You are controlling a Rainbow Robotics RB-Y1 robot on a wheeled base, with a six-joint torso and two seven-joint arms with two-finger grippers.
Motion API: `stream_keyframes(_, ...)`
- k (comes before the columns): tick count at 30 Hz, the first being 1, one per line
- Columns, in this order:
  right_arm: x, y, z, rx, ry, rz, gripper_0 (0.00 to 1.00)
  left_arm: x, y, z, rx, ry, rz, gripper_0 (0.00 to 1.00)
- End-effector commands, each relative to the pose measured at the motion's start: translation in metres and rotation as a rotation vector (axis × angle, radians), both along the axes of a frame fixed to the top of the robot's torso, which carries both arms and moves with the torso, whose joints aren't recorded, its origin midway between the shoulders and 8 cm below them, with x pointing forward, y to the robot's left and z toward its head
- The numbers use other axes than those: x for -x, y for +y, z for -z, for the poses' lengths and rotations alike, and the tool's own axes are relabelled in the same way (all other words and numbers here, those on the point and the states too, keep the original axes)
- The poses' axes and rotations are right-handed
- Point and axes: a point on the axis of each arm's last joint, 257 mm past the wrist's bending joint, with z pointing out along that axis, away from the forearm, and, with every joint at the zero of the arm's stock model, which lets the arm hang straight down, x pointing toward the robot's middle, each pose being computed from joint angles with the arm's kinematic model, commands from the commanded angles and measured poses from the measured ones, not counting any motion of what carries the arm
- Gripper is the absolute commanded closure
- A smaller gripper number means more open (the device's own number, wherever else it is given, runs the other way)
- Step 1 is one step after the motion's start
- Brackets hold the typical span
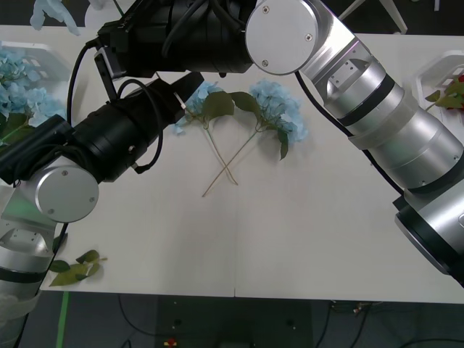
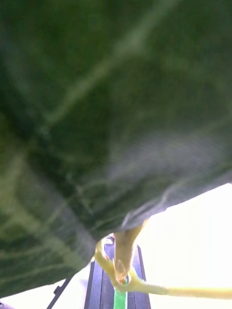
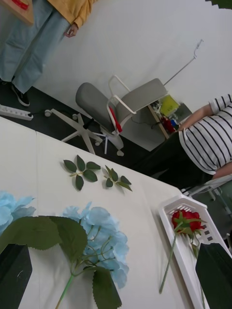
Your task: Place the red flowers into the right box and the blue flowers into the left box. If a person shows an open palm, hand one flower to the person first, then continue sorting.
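Over the table's far left, right hand point(image 2: 121, 285) grips a blue flower point(image 2: 96, 120); left hand point(image 3: 116, 275) gapes.

No words, numbers or signs can be read anywhere in these pictures. Nothing shown has a label or a brand name on it.

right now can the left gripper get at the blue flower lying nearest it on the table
Probably yes. The left gripper hangs open above that blue flower, with nothing between them. The right gripper, holding a stem, is across to the left box.
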Motion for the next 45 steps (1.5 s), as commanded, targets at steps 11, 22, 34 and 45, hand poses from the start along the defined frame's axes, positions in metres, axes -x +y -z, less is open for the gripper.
stream_keyframes(11,0.002,0.001,-0.029,-0.015,-0.027,0.0,1.0,0.005,-0.034,-0.03,0.103,-0.04,0.069,1.0)
stream_keyframes(22,-0.002,-0.002,-0.027,-0.009,-0.028,0.01,1.0,0.007,-0.037,-0.029,0.111,-0.033,0.077,1.0)
stream_keyframes(34,-0.007,-0.011,-0.029,-0.019,0.003,0.025,0.28,0.006,-0.035,-0.028,0.109,-0.033,0.073,1.0)
stream_keyframes(45,-0.009,-0.05,-0.028,-0.004,0.13,0.006,0.24,-0.003,0.0,-0.027,0.063,-0.038,0.026,1.0)
